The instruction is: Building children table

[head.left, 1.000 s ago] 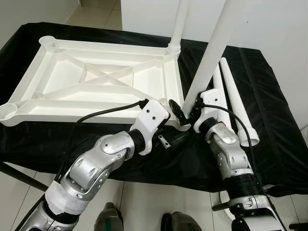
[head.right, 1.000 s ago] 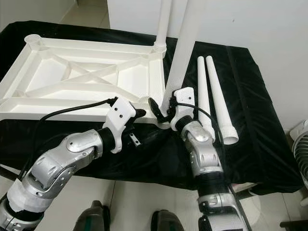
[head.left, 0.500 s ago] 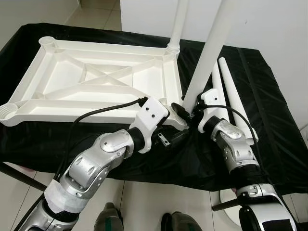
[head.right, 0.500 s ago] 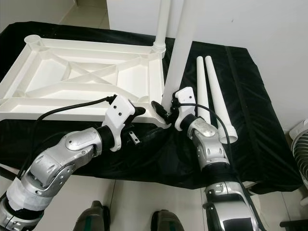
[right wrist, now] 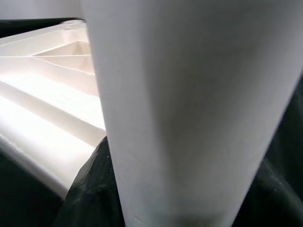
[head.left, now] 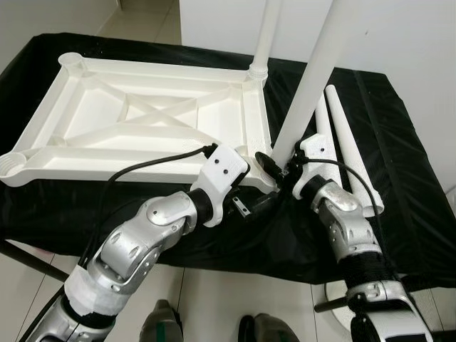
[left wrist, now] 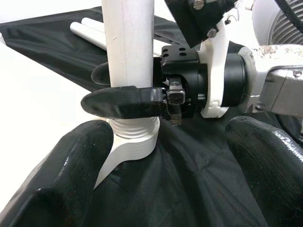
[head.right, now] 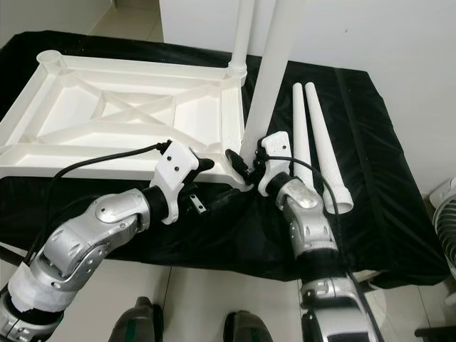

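Black cloth (head.left: 399,142) covers the bench under the upturned white tabletop (head.left: 142,121). At its near right corner socket (left wrist: 135,142) my right gripper (left wrist: 128,90) clamps the upright leg (head.left: 313,78) (fingers either side); my left gripper (head.left: 253,203), fingers spread, holds nothing just beside that socket.

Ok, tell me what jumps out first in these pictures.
The upside-down white tabletop lies on a black-draped table, one leg already standing at its far right corner. At the near right corner the right gripper is clamped around a second upright leg just above its threaded socket, and the left gripper sits open beside that corner. Two more legs lie loose on the cloth to the right.
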